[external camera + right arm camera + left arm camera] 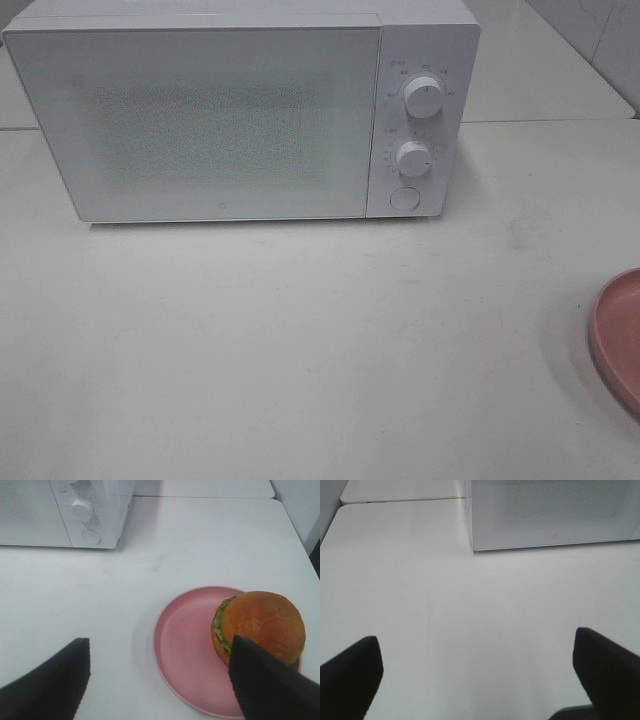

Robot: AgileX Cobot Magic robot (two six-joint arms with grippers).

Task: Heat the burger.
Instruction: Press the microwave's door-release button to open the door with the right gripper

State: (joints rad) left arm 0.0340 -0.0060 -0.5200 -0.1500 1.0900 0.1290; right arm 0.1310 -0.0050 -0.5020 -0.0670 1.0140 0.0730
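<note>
Burger (262, 622), plate (182, 650), microwave (220, 120): one each

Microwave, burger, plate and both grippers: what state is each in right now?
microwave: door shut, standing on the table.
burger: whole, sitting on the plate near its rim, not gripped.
plate: flat on the table, carrying only the burger.
left gripper: open, empty, over bare table.
right gripper: open, empty, fingers apart above the plate.
</note>
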